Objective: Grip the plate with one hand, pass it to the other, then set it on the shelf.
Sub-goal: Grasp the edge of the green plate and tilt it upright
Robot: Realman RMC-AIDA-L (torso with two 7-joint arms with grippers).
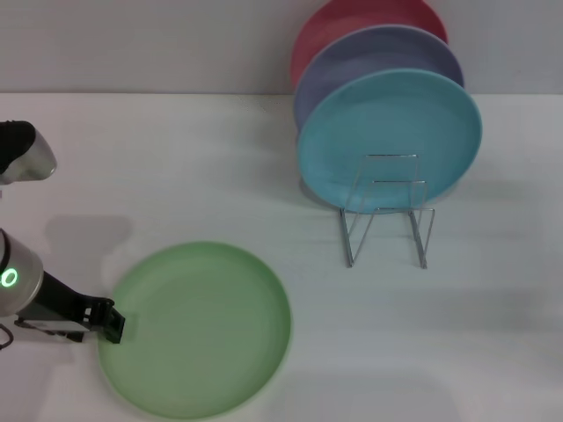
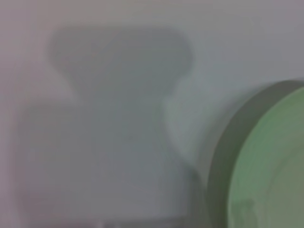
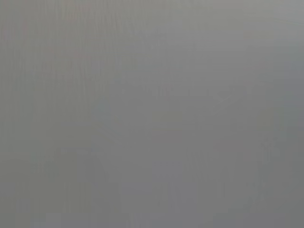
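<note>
A silver wire shelf (image 1: pixel 385 211) stands on the white table (image 1: pixel 193 158) toward the far right, and three plates lean upright in its rear loops: a turquoise plate (image 1: pixel 390 132) in front, a lavender plate (image 1: pixel 374 54) behind it, and a pink plate (image 1: pixel 347 22) at the back. The front loops of the shelf, nearest the robot, hold nothing. The light green plate (image 1: pixel 195 327) lies flat on the table at the near left, well apart from the shelf, with open table between them. Being round and flat, it has no long axis to speak of; its face is turned up. The left gripper (image 1: pixel 107 323) reaches in low from the left edge, its slim black wrist pointing nearly straight down at the table, a green light glowing on the arm behind it. Its black tip meets the plate's left rim, though whether the fingers are closed on the rim or merely beside it cannot be told from the head view. The left wrist view shows only the plate's rim (image 2: pixel 266 161) and a blurred shadow on the table. The right gripper is out of sight.
</note>
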